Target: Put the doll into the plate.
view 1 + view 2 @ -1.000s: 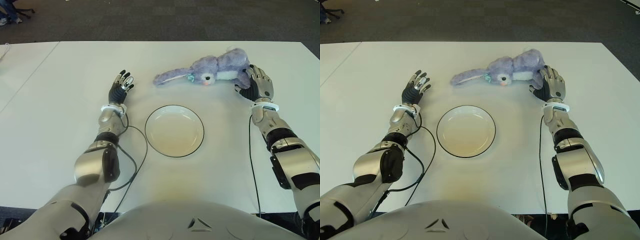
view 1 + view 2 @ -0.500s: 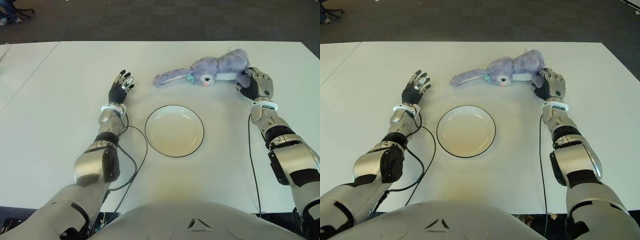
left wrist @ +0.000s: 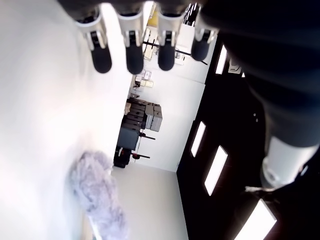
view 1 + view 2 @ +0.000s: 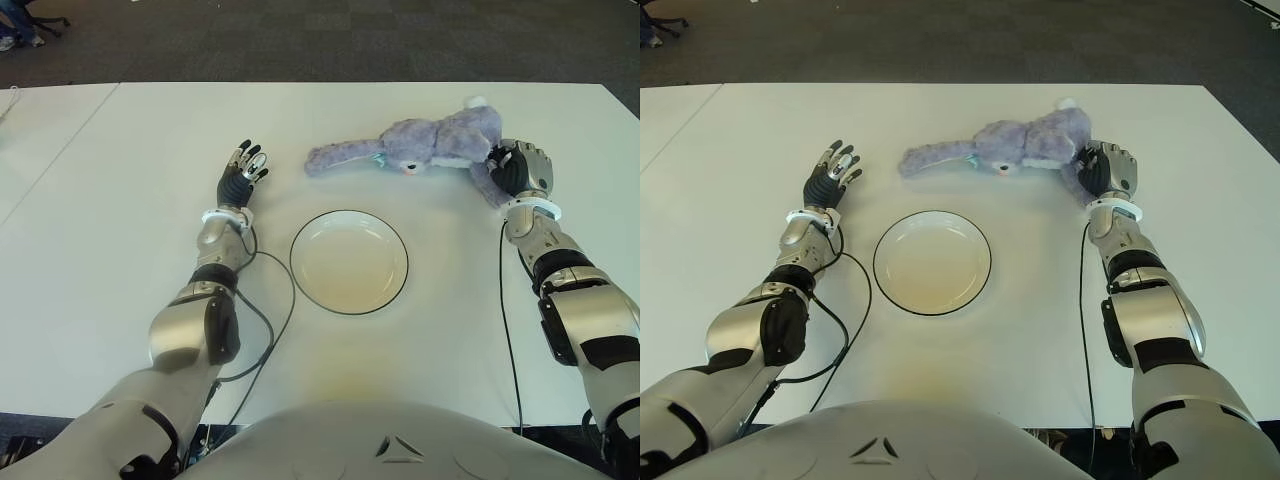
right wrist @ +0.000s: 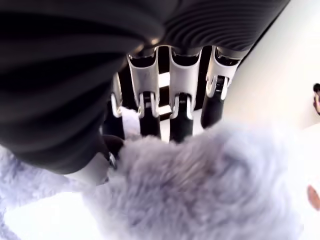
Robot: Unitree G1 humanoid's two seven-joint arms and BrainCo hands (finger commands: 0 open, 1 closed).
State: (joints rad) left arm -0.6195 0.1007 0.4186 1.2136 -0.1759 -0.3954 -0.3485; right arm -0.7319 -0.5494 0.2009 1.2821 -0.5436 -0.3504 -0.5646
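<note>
Doll: doll (image 4: 430, 147), a lilac plush rabbit, is lying stretched across the far right part of the counter (image 4: 120, 250), its long ears reaching toward the robot's left and its body end sitting at the right hand; a small white tail is showing at its far edge.
Right hand: right hand (image 4: 517, 170) is sitting at the doll's body end with its fingers (image 5: 178, 107) curling into the fur; the wrist view is showing them pressing into the plush, but it is still closing on the doll.
Left hand: left hand (image 4: 240, 174) is showing left of the plate and just left of the doll's ear tips, fingers (image 3: 134, 52) stretching out straight and holding nothing.
Plate: plate (image 4: 395, 250), white with a dark rim, is sitting on the counter between the two forearms, nearer the robot than the doll and apart from it; nothing is lying in it.
Cable: a dark cable (image 4: 281, 310) is looping over the counter beside the left forearm, just left of the plate.
Floor: dark carpet floor (image 4: 300, 40) is showing beyond the counter's far edge.
</note>
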